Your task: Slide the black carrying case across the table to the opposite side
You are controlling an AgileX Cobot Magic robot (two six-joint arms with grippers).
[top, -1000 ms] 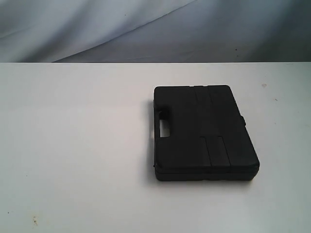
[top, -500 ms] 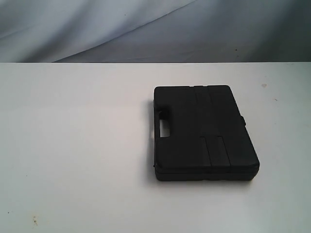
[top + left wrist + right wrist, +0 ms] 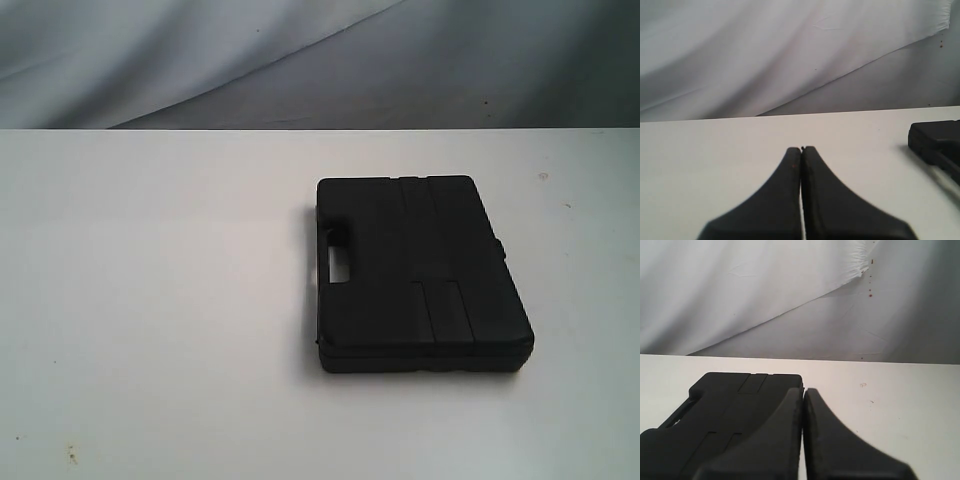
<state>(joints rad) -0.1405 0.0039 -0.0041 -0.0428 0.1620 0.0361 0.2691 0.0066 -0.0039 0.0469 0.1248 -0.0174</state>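
Matte black plastic, flat and rectangular, the case (image 3: 420, 275) lies lid-up on the large plain white counter (image 3: 150, 300), right of the middle in the exterior view and on the right arm's side. Its moulded handle cut-out (image 3: 340, 263) sits in the edge that faces the wide bare stretch of counter to the left. That is most likely where the case came from, so the slide is already done.

The left gripper (image 3: 801, 149) has its jaws pressed together with nothing between them. It hangs over bare counter, and the case (image 3: 935, 142) shows only as a corner well off to one side. The right gripper (image 3: 803, 390) is likewise closed and empty, with the case (image 3: 735, 405) just ahead of it and partly behind its fingers. Neither gripper appears in the exterior view, so both are clear of the case.

Both arms are at rest, with no approach under way. Should the case have to go back, the closed jaws can serve as a blunt pusher, so no grasp is needed:
- Come down beside the edge opposite the handle.
- Meet that side wall low and near its middle, so the case runs straight instead of spinning.
- Keep the tips just off the counter.
- Push slowly and evenly, since smooth plastic on a smooth top could skid ahead of the contact.
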